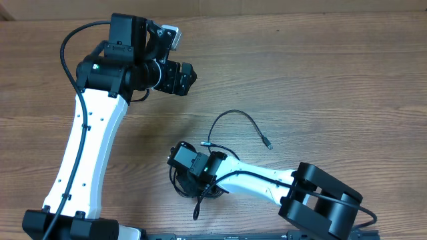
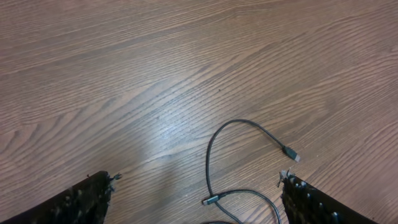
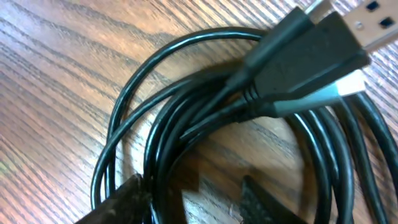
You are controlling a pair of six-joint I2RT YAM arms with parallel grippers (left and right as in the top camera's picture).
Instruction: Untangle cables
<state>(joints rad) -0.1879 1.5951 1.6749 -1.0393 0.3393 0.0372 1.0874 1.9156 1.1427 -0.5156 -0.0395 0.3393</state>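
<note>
The cables (image 1: 200, 190) lie as a black coil at the near middle of the table. One strand loops out from it (image 1: 233, 115) to a small plug (image 1: 268, 143). My right gripper (image 1: 179, 167) is down on the coil. In the right wrist view its left finger (image 3: 124, 202) rests against several coil strands (image 3: 163, 124), while bare wood shows between them and the other finger. Silver-tipped plugs (image 3: 323, 43) lie across the coil's top. My left gripper (image 1: 189, 75) hovers open at the far left, looking down on the looped strand (image 2: 249, 124) from well above.
The wooden table (image 1: 320, 73) stretches around the coil. A small loop of black cable hangs close to the near edge, beside the right arm's white link (image 1: 260, 181). The left arm's white link (image 1: 87, 147) runs along the left side.
</note>
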